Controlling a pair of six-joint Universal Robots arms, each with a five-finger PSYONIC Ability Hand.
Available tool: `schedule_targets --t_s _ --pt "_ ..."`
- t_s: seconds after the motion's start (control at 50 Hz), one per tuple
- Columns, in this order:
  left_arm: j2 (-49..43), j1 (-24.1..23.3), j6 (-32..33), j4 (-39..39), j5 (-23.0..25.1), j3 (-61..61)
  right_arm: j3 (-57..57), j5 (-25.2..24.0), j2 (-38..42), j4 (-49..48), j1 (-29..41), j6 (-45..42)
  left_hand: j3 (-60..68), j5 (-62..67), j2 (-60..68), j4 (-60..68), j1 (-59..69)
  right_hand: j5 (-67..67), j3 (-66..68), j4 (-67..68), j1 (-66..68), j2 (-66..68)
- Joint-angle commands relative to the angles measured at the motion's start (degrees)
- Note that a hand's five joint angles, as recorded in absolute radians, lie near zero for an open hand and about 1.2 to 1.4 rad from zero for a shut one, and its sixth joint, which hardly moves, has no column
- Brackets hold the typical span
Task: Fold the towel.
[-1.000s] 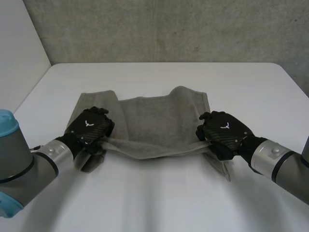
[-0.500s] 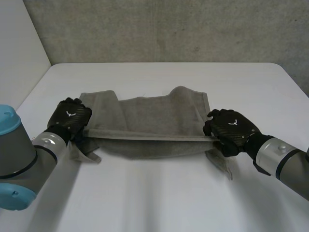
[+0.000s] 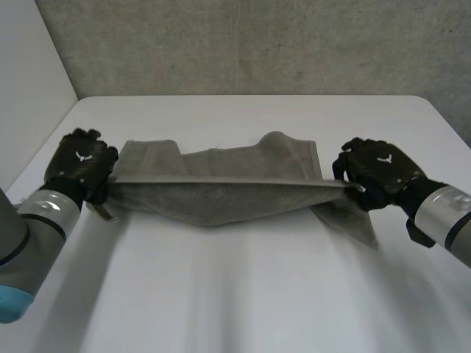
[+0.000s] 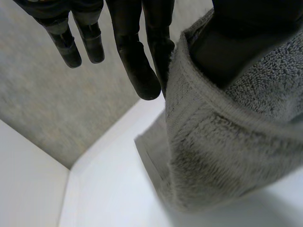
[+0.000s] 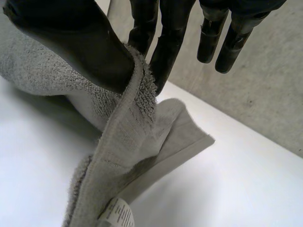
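Left hand (image 3: 79,163): fingers (image 4: 139,71) and thumb pinch the towel (image 3: 221,195) at its left corner, other fingers straight and free. Right hand (image 3: 377,170) pinches the right corner the same way. Towel's near edge is taut between the hands, middle sagging, far part bunched on the white surface (image 3: 243,294). Label (image 5: 117,215) hangs off the towel under the right hand. Grey wall (image 3: 257,44) beyond the towel.

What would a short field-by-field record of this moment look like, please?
towel: grey, one edge stretched taut between both hands, far part lying on the table
left hand: pinching the towel's left end
right hand: pinching the towel's right end between thumb and fingers
label: white, on the part of the towel hanging by the right hand
fold: not yet made
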Motion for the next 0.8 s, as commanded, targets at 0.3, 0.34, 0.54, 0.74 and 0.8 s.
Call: schedule_targets --t_s 0.3,0.34,0.54,0.74,0.8 --pt "6.6 5.6 -0.4 -1.1 6.3 -0.9 -3.5 0.4 6.7 1.4 0.7 1.9 -2.9 5.4 3.0 -3.4 6.1 -1.4 -2.5 -4.4 -0.4 -0.3" --pt "6.1 5.8 -0.4 -1.1 6.6 -1.3 -3.6 0.7 9.9 1.1 0.7 0.9 -2.9 5.4 3.0 -3.4 6.1 -16.1 -2.5 -4.4 -15.1 -15.0" --pt "5.8 6.6 -0.6 -1.3 8.0 -1.8 -4.4 5.0 15.5 0.9 0.6 -1.1 -2.9 5.4 3.0 -3.4 6.1 -24.1 -2.5 -4.4 -23.1 -23.0" --pt "5.8 6.7 -0.6 -1.3 8.0 -2.0 -4.5 6.0 16.5 1.6 0.1 0.0 -2.9 5.4 3.0 -3.4 6.1 -22.9 -2.5 -4.4 -21.9 -21.8" --pt "6.1 7.2 -0.6 -1.3 8.0 -2.0 -4.5 5.6 15.5 2.8 -0.3 0.0 -2.9 5.4 3.0 -3.4 6.1 -5.9 -2.5 -4.4 -4.9 -4.8"
